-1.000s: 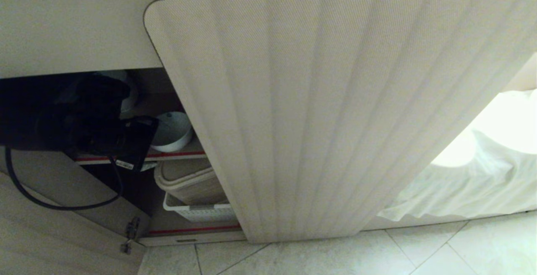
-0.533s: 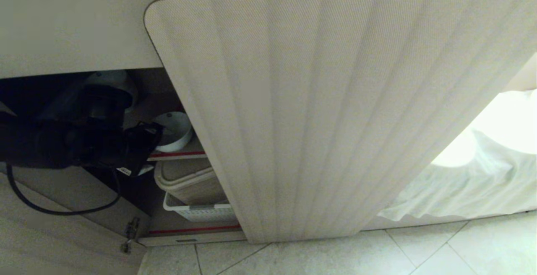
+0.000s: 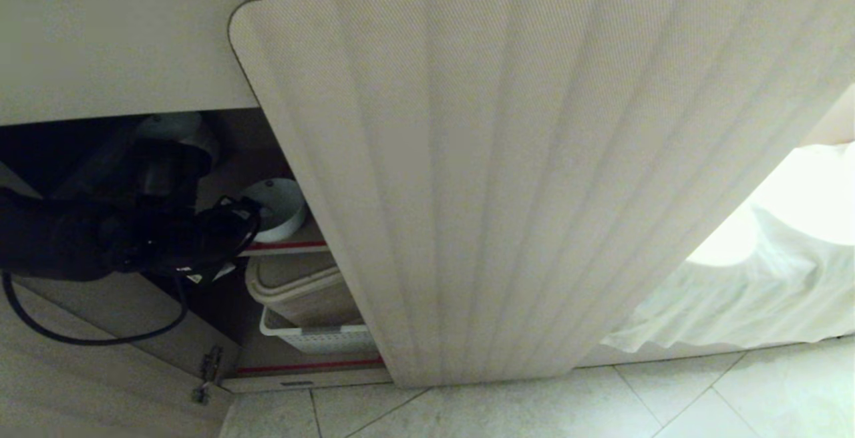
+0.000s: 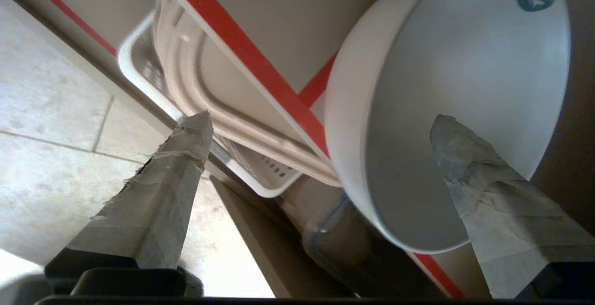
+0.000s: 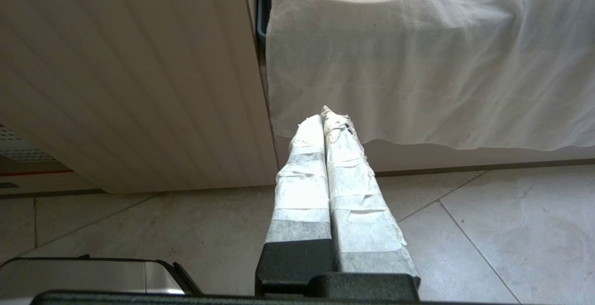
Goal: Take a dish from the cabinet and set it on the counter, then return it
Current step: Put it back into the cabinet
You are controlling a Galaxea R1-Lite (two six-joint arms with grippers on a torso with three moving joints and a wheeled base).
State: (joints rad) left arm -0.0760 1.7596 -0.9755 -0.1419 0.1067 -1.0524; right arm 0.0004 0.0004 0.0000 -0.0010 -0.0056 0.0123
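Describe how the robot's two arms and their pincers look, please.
The left arm is black and bulky, with a black cable looping below it and a small white label. The left pincer has two long tapered fingers wrapped in pale grey-white tape on black bases. The right pincer has the same taped fingers on a black base.

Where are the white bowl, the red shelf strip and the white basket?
white bowl (image 4: 465, 109), left wrist view, inner wall.
red shelf strip (image 4: 241, 49), left wrist view, mid-strip.
white basket (image 3: 314, 339), head view, front wall.
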